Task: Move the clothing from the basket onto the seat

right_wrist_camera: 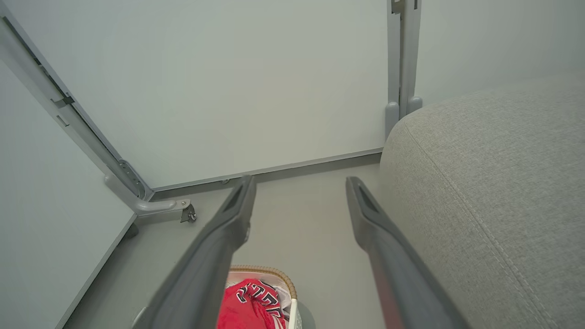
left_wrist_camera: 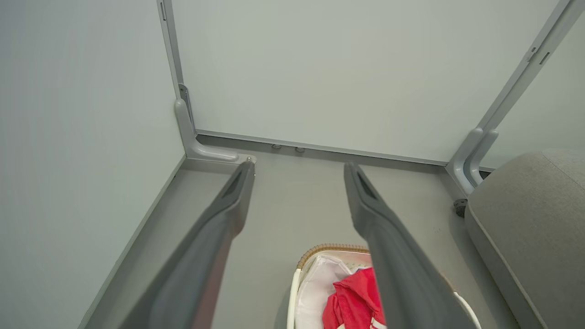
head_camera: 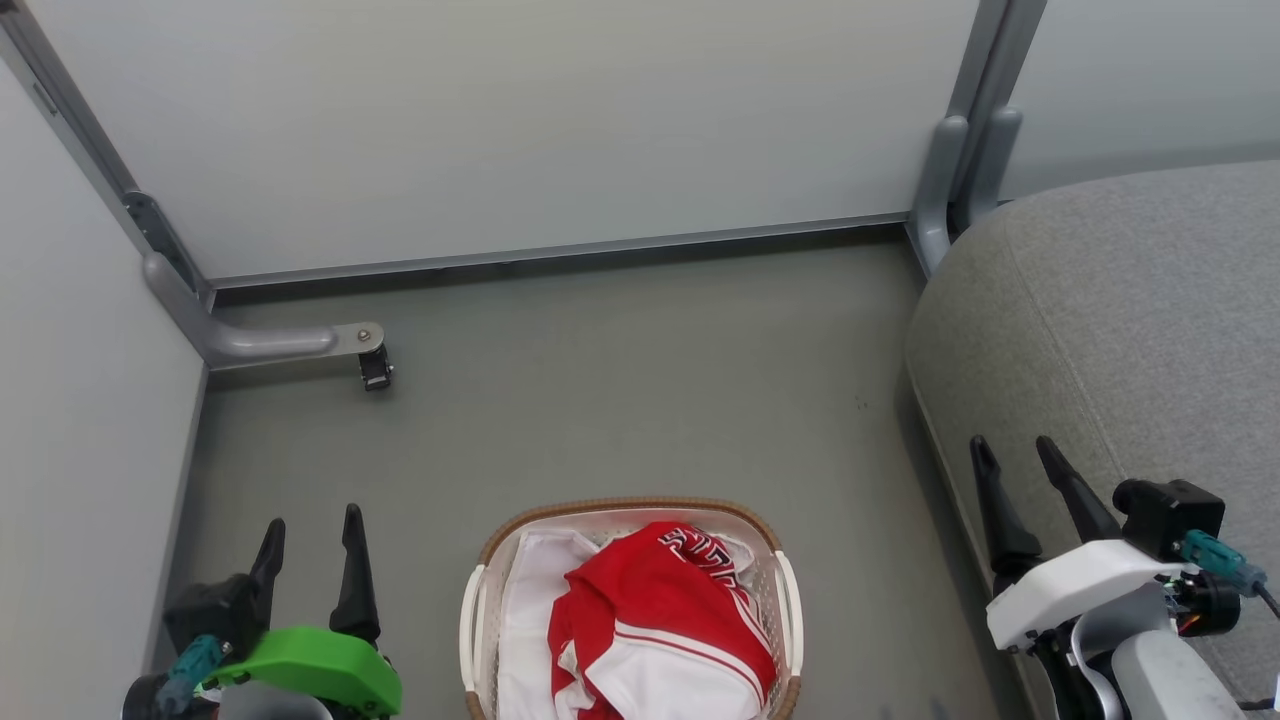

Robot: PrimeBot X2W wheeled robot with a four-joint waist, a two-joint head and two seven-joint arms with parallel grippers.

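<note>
black lettering (head_camera: 703, 557) on clothing (head_camera: 655, 630), creased, unreadable

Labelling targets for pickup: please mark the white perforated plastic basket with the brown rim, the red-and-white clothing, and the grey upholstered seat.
white perforated basket (head_camera: 630, 504): head view, brown woven rim.
red-and-white clothing (head_camera: 640, 610): head view, red upper fold.
grey upholstered seat (head_camera: 1130, 300): head view, top surface.

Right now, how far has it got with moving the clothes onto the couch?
Nothing looks done: the clothing lies heaped in the basket, and the visible part of the seat carries no garment. Nothing is in hand: the left fingers and right fingers are open, empty, away from the basket. The whole job is left.
</note>
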